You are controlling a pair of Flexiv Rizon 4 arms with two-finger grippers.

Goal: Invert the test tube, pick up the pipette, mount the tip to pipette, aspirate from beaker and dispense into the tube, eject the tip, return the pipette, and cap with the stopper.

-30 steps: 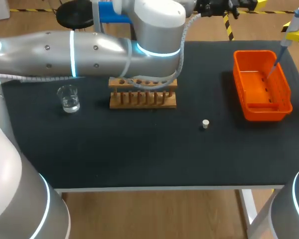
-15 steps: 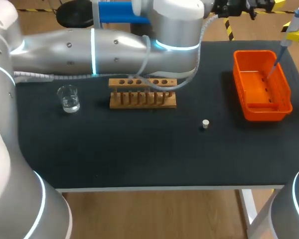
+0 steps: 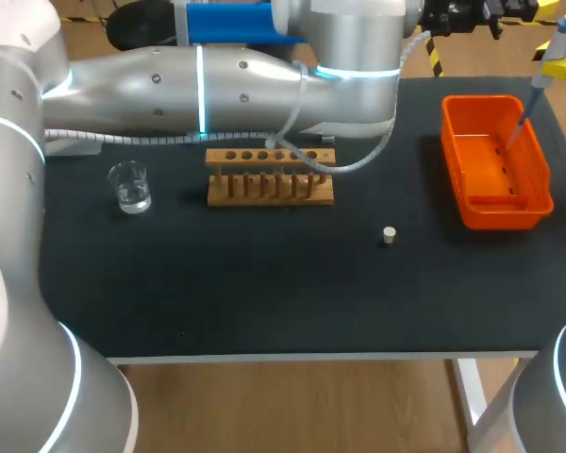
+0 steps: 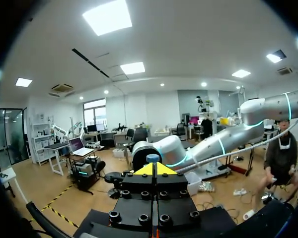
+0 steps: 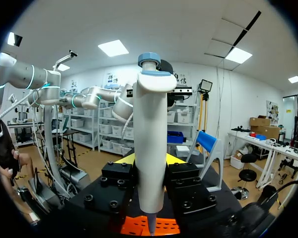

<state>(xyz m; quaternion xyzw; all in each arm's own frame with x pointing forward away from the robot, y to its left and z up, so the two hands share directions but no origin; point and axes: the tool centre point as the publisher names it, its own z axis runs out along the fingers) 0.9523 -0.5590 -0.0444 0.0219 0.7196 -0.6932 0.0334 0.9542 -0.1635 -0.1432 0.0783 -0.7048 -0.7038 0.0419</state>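
Note:
My right gripper [image 5: 149, 161] is shut on the white pipette [image 5: 150, 144], which stands upright between the yellow fingertips [image 5: 125, 159]. In the head view the pipette [image 3: 541, 77] hangs at the far right, its thin tip down over the orange bin [image 3: 544, 179]. My left arm [image 3: 255, 75] stretches across the back of the table, above the wooden rack [image 3: 269, 187]. The left gripper [image 4: 154, 169] is shut on nothing and points out into the room. The beaker [image 3: 130, 186] with clear liquid stands left of the rack. A small white stopper [image 3: 389, 235] lies front right of it. I cannot make out the test tube.
The orange bin [image 5: 151, 225] shows just under the right gripper. A grey cable [image 3: 358, 156] from the left arm loops down over the rack's right end. Bare black tabletop [image 3: 264, 283] lies in front of the rack and around the stopper.
My left arm has swung rightward along the back of the table, uncovering more of the rack. The right arm and the pipette have stayed put.

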